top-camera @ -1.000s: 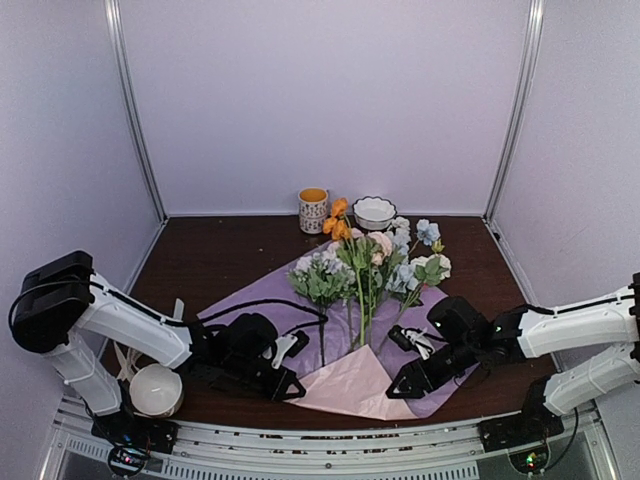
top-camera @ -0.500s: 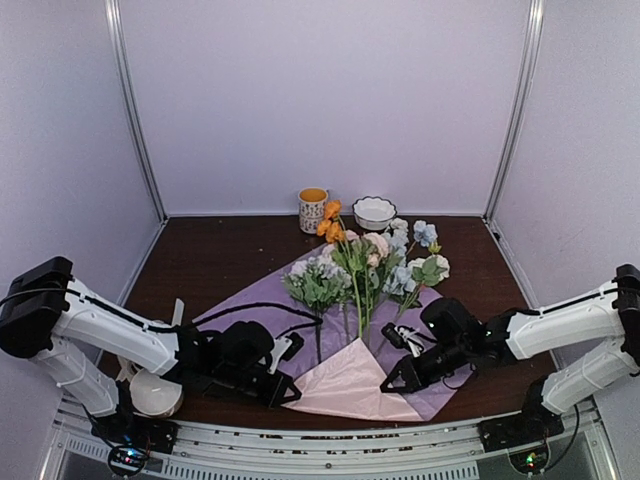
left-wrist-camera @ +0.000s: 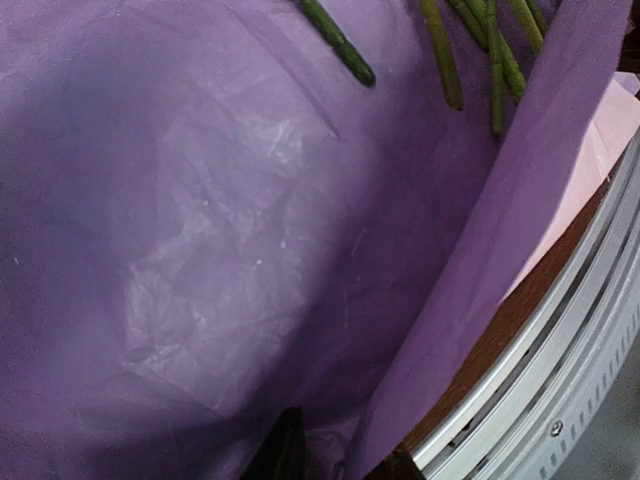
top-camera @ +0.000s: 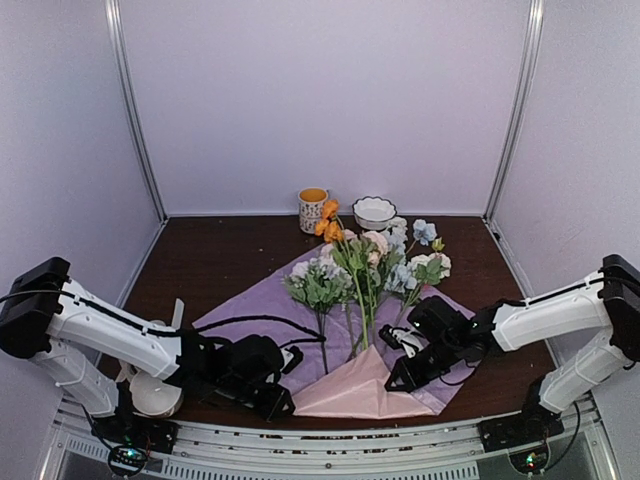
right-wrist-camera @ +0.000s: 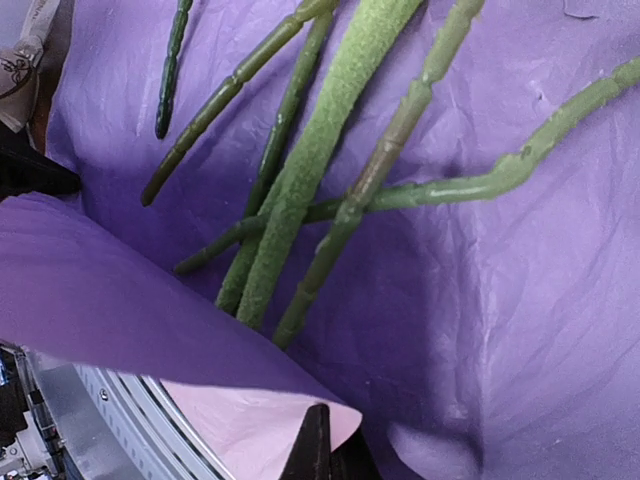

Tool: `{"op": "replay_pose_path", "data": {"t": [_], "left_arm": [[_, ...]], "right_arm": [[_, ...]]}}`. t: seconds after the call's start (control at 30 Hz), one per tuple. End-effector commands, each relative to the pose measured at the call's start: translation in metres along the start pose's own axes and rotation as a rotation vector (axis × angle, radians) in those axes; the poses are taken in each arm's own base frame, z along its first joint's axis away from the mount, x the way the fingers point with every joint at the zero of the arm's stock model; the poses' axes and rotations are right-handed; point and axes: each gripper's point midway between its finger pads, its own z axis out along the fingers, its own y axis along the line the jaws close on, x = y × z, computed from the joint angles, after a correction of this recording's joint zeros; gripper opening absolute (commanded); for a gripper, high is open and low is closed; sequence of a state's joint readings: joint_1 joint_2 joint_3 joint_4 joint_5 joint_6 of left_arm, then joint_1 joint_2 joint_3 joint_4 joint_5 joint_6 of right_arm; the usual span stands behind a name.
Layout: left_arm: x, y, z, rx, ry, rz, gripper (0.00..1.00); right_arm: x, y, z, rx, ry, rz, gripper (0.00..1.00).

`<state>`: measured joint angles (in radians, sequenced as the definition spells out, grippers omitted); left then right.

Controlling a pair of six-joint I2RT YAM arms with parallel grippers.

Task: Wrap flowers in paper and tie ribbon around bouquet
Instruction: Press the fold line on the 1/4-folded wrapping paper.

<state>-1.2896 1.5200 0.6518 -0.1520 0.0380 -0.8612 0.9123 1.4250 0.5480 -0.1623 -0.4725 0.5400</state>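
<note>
Within folded paper (top-camera: 260,295), stems of flowers (top-camera: 365,255)

White shells are covering the left arm (top-camera: 110,332) and the right arm (top-camera: 545,318), giving way to black joints, and the left gripper (top-camera: 283,408) and the right gripper (top-camera: 395,383) are showing angular and black. A thin black cable (top-camera: 250,318) is trailing from the left arm.

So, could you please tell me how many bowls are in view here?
2: a patterned bowl at the back, right of the cup; a white bowl at the near left corner, partly hidden behind the left arm.
</note>
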Motion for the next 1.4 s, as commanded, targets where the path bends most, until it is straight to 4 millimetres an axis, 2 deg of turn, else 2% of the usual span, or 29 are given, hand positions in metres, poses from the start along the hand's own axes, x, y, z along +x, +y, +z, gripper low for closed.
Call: {"op": "replay_pose_path", "data": {"t": [0.0,0.13,0.2,0.23,0.3,0.4,0.47,0.57,0.6,0.63,0.73,0.8,0.83,0.9,0.97,1.07,1.23,1.37], "left_arm": [[0.019,0.019,0.001,-0.093,0.077,0.003,0.21],[0.025,0.012,0.008,-0.069,0.113,0.019,0.08],[0.030,0.007,0.012,-0.050,0.133,0.021,0.00],[0.031,0.007,0.013,-0.051,0.140,0.018,0.00],[0.032,0.007,0.014,-0.052,0.143,0.011,0.00],[0.032,0.007,0.016,-0.050,0.136,0.000,0.00],[0.032,0.007,0.016,-0.046,0.135,-0.001,0.00],[0.034,0.007,0.016,-0.043,0.140,-0.004,0.00],[0.035,0.007,0.017,-0.042,0.139,-0.007,0.00],[0.035,0.007,0.017,-0.035,0.136,-0.013,0.00],[0.036,0.006,0.019,-0.010,0.123,-0.027,0.00],[0.037,0.006,0.020,-0.008,0.123,-0.032,0.00],[0.037,0.006,0.021,-0.004,0.123,-0.036,0.00],[0.037,0.004,0.021,0.006,0.120,-0.045,0.00],[0.039,0.006,0.021,0.006,0.120,-0.056,0.00],[0.044,0.010,0.020,0.000,0.130,-0.071,0.00],[0.052,0.016,0.020,-0.018,0.154,-0.071,0.00],[0.054,0.017,0.019,-0.022,0.163,-0.058,0.00]], "right_arm": [[-0.003,-0.014,-0.001,0.090,0.002,-0.028,0.00],[-0.006,-0.014,-0.005,0.108,-0.007,-0.033,0.02],[-0.009,-0.014,-0.010,0.127,-0.015,-0.041,0.12],[-0.013,-0.014,-0.015,0.144,-0.022,-0.042,0.17],[-0.018,-0.012,-0.029,0.182,-0.039,-0.044,0.20],[-0.037,0.003,-0.067,0.242,-0.158,-0.074,0.22],[-0.046,0.018,-0.090,0.275,-0.242,-0.107,0.26],[-0.043,0.048,-0.104,0.255,-0.297,-0.172,0.26],[-0.041,0.064,-0.100,0.199,-0.306,-0.198,0.22],[-0.033,0.078,-0.087,0.120,-0.285,-0.215,0.17],[-0.018,0.136,-0.045,-0.225,-0.208,-0.171,0.06],[-0.009,0.158,-0.023,-0.320,-0.148,-0.182,0.00],[-0.005,0.160,-0.012,-0.312,-0.120,-0.191,0.00],[0.004,0.157,0.008,-0.300,-0.061,-0.187,0.00],[0.013,0.144,0.024,-0.264,-0.008,-0.168,0.00],[0.026,0.107,0.038,-0.150,0.034,-0.124,0.00],[0.041,0.042,0.033,0.000,0.039,-0.006,0.00],[0.053,0.012,0.016,0.054,0.031,0.041,0.00]]}}
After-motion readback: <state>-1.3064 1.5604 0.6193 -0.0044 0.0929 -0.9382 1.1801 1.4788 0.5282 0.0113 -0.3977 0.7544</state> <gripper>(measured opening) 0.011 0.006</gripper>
